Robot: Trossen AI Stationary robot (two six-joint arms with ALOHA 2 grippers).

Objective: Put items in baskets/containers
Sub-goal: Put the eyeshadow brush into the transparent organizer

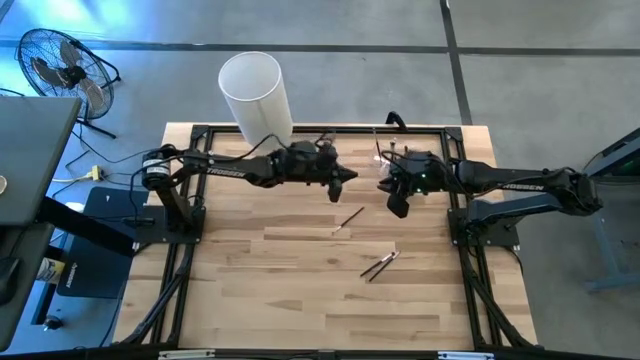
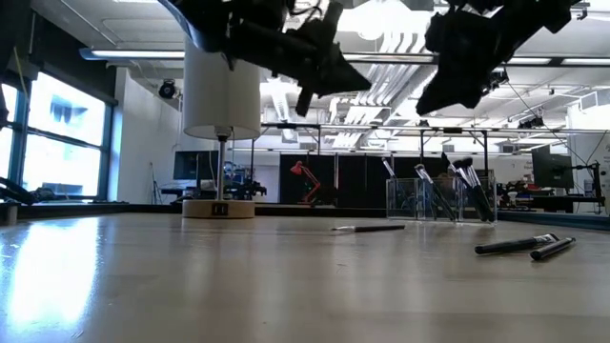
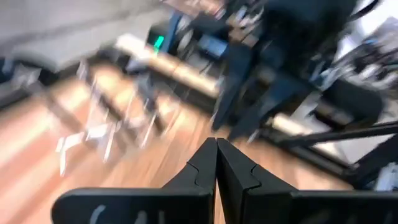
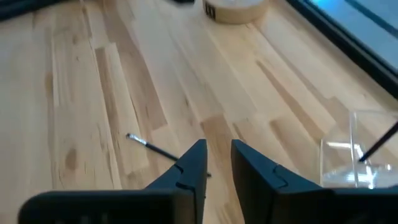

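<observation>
The tall white cylinder (image 1: 255,92) stands on its tan wooden base (image 2: 219,208) at the table's far left. The small clear holder (image 2: 437,199) near the far edge has several brushes leaning in it and also shows in the right wrist view (image 4: 353,157). One brush (image 1: 348,218) lies flat mid-table, and two more (image 1: 380,265) lie side by side nearer the front. My left gripper (image 3: 216,158) hovers shut and empty, high between the cylinder and the holder. My right gripper (image 4: 217,158) hovers slightly open above the single brush (image 4: 155,149), beside the holder.
A black metal frame (image 1: 200,130) runs round the table's edges and carries both arm bases. Bare wooden tabletop (image 1: 280,290) stretches toward the near edge. Off the table to the left are a floor fan (image 1: 60,65) and a grey case (image 1: 30,150).
</observation>
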